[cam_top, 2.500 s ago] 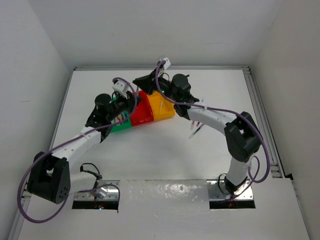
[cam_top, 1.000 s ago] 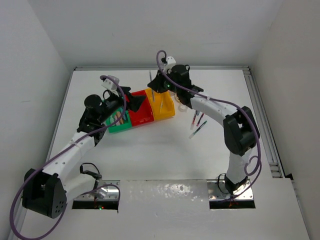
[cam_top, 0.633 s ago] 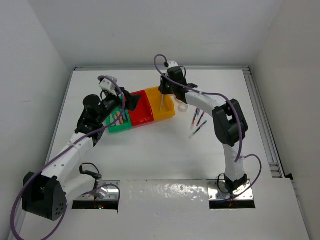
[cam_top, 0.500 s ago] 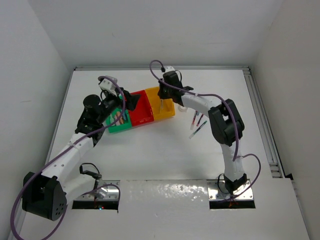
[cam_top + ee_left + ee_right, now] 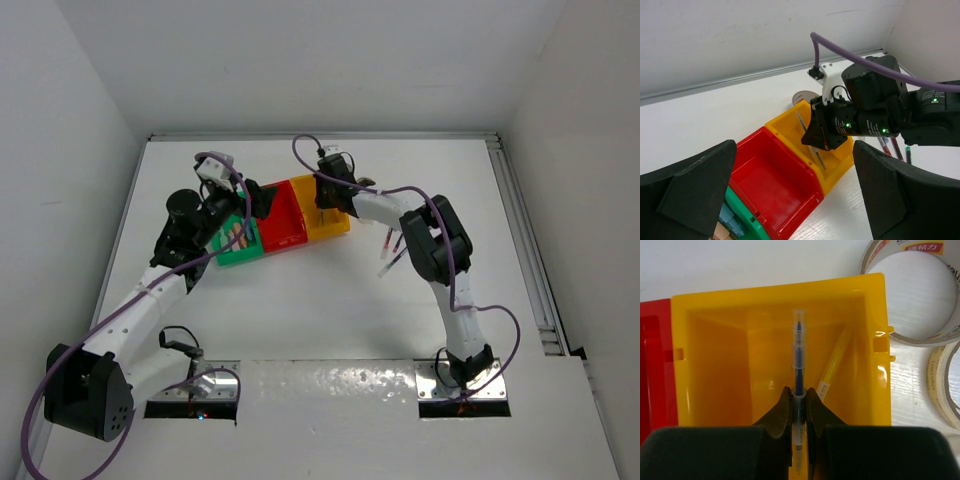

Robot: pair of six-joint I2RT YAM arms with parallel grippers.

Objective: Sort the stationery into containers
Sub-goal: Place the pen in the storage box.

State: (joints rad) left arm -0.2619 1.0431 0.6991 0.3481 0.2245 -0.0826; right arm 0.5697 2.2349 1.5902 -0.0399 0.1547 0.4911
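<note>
Your right tool (image 5: pixel 799 399) pinches the blue pen (image 5: pixel 798 357); its long axis runs up the frame, over the yellow bin's (image 5: pixel 710 370) middle.

White table (image 5: pixel 300 310): joined green-red-yellow bins (image 5: pixel 285 241); two tape rolls (image 5: pixel 920 340) beside yellow end; pens (image 5: pixel 393 260) right of bins.

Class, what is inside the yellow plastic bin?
Inside the yellow plastic bin, a thin yellow pen lies against a side wall. The right gripper holds a clear blue-ink pen, tip pointing in. The gripper hides the bin's near end.
</note>
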